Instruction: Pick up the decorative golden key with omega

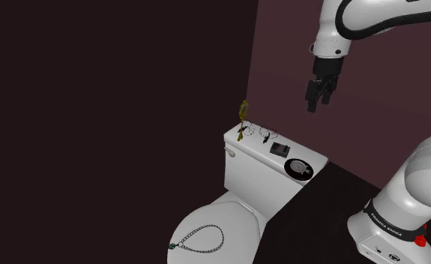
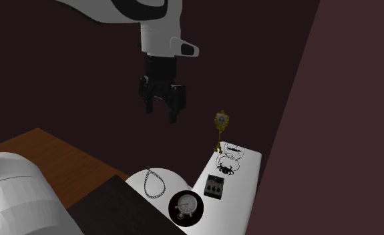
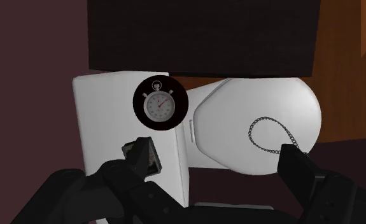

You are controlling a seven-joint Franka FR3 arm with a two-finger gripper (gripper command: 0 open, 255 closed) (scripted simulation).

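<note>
Shoulder view. A chain necklace (image 1: 199, 240) is laid on the toilet lid (image 1: 228, 210). The golden key (image 1: 243, 112) is stood upright at the left end of the toilet tank (image 1: 258, 176), and a stopwatch (image 1: 299, 166) is placed at its right end. The end effector (image 1: 320, 103) is held above, fingers spread and empty.

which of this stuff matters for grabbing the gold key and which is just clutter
Job: golden key, upright on the toilet tank; gripper, open, up in the air.
Clutter: stopwatch, small dark case, black trinkets, chain on the toilet lid.
</note>
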